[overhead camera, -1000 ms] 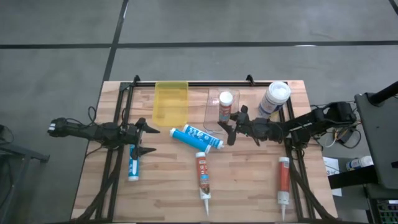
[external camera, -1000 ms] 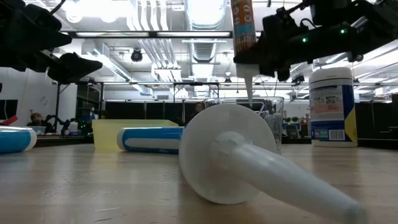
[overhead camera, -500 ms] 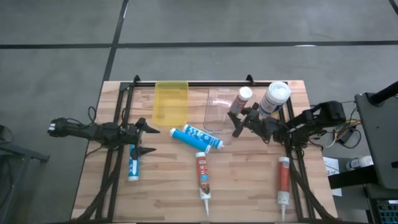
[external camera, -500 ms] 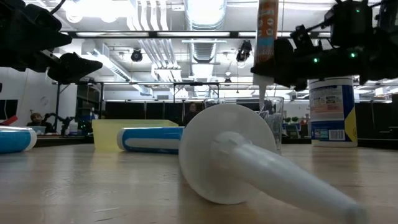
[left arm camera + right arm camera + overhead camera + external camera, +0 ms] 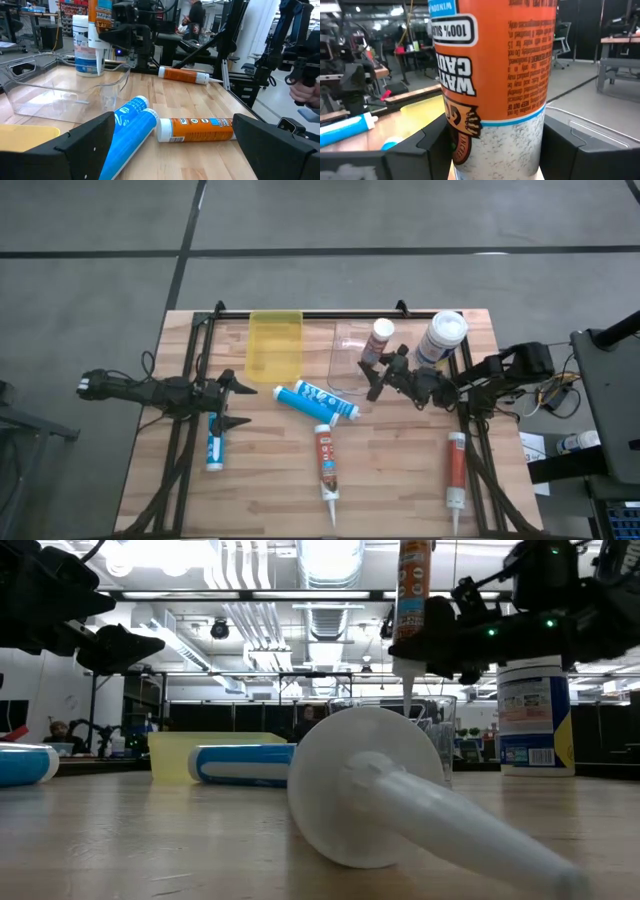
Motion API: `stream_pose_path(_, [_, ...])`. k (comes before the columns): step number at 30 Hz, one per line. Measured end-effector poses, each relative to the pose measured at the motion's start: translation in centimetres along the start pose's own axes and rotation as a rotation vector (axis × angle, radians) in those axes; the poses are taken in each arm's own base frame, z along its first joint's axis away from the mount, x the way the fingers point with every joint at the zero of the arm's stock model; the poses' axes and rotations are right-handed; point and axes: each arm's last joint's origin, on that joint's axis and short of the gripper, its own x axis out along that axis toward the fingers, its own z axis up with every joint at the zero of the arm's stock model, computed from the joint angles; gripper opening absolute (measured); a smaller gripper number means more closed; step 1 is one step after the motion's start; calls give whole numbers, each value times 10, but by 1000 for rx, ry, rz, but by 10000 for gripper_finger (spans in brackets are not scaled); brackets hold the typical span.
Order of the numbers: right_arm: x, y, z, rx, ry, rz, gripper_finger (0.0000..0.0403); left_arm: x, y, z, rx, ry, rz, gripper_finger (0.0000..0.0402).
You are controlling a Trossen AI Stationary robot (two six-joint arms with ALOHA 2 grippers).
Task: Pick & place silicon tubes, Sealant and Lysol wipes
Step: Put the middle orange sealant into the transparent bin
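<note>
Right now one orange sealant tube (image 5: 379, 340) is gripped upright, nozzle down, by the right claw (image 5: 385, 371), fingers closed on its body, held over the clear bin (image 5: 343, 360) near the bench's (image 5: 400, 480) far edge; the low view shows the nozzle tip hanging just above the bin's rim. The bin looks empty, and so does the yellow bin (image 5: 274, 343) beside it, so judging by this nothing is placed yet. Lysol wipes (image 5: 441, 339) stand upright just beside the clear bin, near the far right corner, untouched. Left lying on the bench: two fat blue tubes (image 5: 315, 401) at centre, an orange-and-white tube (image 5: 325, 462) in front of them, another orange tube (image 5: 456, 470) by the right rail, and a slim blue-and-white tube (image 5: 213, 444) at the left. The left claw (image 5: 232, 401) waits open and empty above that slim tube, near the left rail. My read: first item is mid-placement, six items remain, task is early. A person's hand shows at the edge of the left wrist view, well off the bench.
</note>
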Motion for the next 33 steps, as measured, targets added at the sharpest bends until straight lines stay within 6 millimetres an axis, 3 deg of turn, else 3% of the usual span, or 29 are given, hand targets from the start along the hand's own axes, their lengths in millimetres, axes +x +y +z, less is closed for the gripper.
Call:
stream_pose_path(5, [9,8,9,-62,94,-2,219,0,0,0,0,0,0,399])
stream_pose_path(15, [5,14,24,-39,52,26,220,0,0,0,0,0,0,399])
stream_pose_path(33, [1,13,24,-32,50,32,221,0,0,0,0,0,0,398])
